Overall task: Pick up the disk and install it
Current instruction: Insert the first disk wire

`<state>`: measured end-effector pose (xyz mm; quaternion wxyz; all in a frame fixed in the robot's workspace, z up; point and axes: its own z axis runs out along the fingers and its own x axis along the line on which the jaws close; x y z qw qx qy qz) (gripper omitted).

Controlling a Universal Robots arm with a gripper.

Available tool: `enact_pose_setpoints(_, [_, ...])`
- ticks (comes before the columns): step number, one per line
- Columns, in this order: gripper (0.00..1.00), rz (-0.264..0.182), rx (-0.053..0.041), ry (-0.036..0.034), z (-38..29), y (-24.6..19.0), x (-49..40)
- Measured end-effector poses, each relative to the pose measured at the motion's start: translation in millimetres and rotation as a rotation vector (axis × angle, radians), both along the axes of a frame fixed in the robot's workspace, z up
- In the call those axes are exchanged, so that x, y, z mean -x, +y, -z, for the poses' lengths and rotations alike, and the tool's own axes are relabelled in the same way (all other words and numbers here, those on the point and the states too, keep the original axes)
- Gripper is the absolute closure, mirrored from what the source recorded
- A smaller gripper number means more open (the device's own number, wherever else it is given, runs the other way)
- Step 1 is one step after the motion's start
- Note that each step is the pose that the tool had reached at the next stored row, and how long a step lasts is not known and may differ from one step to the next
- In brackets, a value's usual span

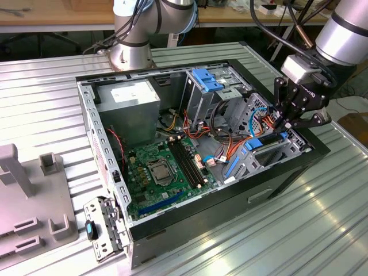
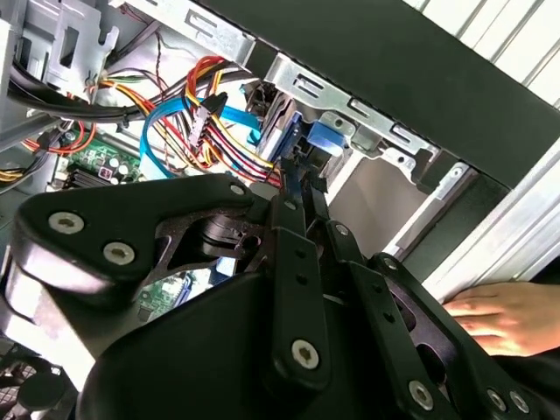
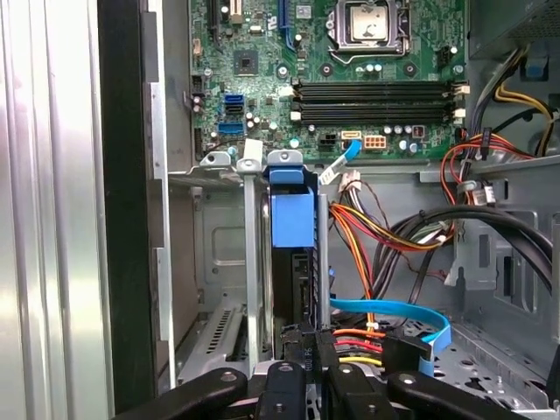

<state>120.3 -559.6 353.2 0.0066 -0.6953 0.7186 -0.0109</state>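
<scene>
The ribbed metal bench (image 1: pixel 322 207) carries an open computer case (image 1: pixel 190 144) lying on its side, so its inside faces up and the arm can reach straight down into it. The green circuit board (image 1: pixel 167 169) lies flat on the case floor, with a grey power box (image 1: pixel 127 99) at the far corner and a blue bracket (image 1: pixel 208 79) on top of the drive cage beyond it.

The arm (image 1: pixel 345 29) comes in from the exterior view's right and bends down over the case's right edge, its end effector (image 1: pixel 296 118) pointing into the drive bay there. A person's hand (image 2: pixel 499 317) rests on the bench just outside the case wall.

The disk (image 3: pixel 293 254) stands on edge in the bay, between two upright metal rails, its blue carrier tab (image 3: pixel 291 219) facing the board; it looks partly slid into its slot. The end effector's (image 3: pixel 306 363) fingers (image 3: pixel 284 385) sit close together around a power cable's plug at the disk's end, apparently pinching it. Red, yellow and blue cables (image 3: pixel 385 319) trail just beside the bay.
</scene>
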Motion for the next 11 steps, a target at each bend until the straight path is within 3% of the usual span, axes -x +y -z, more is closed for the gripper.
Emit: enact_pose_setpoints(11, [0.83, -0.011, -0.0001, -0.0020, 4.4, 0.1, 1.8])
